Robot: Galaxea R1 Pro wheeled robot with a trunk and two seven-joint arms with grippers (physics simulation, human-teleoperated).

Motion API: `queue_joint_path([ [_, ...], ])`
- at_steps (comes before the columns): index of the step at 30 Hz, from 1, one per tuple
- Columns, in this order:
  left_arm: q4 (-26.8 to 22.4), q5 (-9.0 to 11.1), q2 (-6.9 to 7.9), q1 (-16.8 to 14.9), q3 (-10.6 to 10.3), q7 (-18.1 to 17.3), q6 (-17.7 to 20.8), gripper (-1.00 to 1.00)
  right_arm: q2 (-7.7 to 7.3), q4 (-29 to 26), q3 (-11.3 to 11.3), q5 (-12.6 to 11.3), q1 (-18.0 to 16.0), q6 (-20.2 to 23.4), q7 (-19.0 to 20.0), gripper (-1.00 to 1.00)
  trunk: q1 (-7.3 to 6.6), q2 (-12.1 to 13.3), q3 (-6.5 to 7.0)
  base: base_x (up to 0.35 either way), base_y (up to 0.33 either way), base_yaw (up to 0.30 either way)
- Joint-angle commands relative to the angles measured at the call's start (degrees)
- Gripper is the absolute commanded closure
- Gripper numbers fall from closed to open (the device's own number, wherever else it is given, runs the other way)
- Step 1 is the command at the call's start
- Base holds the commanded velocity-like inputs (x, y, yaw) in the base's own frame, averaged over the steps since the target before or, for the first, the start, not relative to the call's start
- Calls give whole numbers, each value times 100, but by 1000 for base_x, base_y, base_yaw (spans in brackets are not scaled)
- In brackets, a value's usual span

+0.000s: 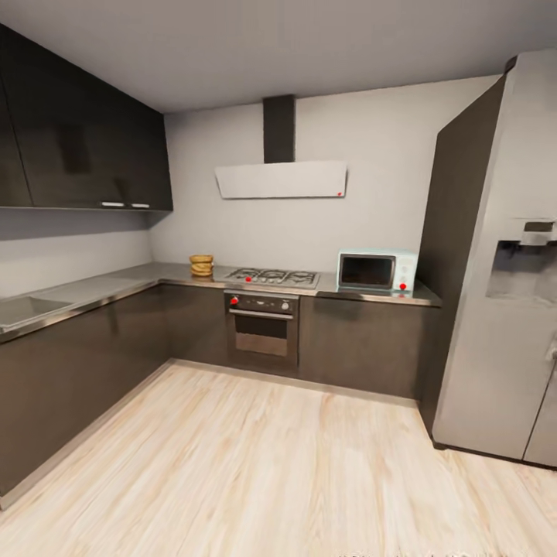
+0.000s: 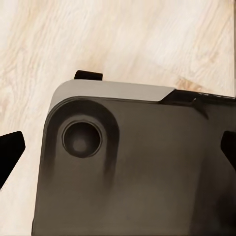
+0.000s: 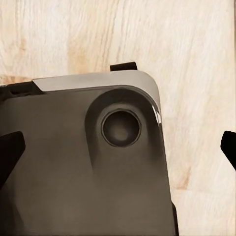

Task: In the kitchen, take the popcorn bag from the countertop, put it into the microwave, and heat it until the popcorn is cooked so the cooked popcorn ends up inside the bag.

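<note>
Across the room, the tan popcorn bag (image 1: 201, 265) stands on the grey countertop (image 1: 155, 272) left of the gas hob. The mint-blue microwave (image 1: 377, 271) sits on the same countertop at its right end, door shut, next to the fridge. No popcorn can be made out from this distance. In the left wrist view my left gripper (image 2: 118, 152) hangs open over the robot's dark base, its fingertips (image 2: 11, 150) far apart. In the right wrist view my right gripper (image 3: 118, 150) is also open, holding nothing, above the base and the wood floor.
A built-in steel oven (image 1: 261, 325) sits under the hob (image 1: 272, 276), with a hood (image 1: 281, 179) above. A tall grey fridge (image 1: 503, 271) stands on the right. Dark cabinets run along the left wall with a sink (image 1: 19, 309). Light wood floor (image 1: 255, 464) stretches between me and the counter.
</note>
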Motion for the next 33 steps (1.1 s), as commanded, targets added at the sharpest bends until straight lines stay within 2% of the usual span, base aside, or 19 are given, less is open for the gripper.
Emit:
queue_joint_path([
  [1,1,43,-1,-1,3,0,-15,-100,0,7,-10,-44,-3,-28,8,-100,0,-3,-1,0,0,-282],
  [25,0,52,-1,-1,-1,0,-7,-100,25,7,3,35,-3,-84,5,-100,0,-3,112,0,0,-275],
  [27,1,52,-1,-1,-4,0,-3,-100,54,7,12,144,-3,-97,-3,-100,0,-3,125,0,0,-225],
  [29,2,52,-1,-1,-4,0,1,-100,74,7,13,359,-3,-89,-14,-100,0,-3,139,27,0,-222],
  [33,2,60,5,-1,-12,0,11,-100,117,7,9,1066,-3,-88,-40,-100,0,-3,161,152,0,-182],
])
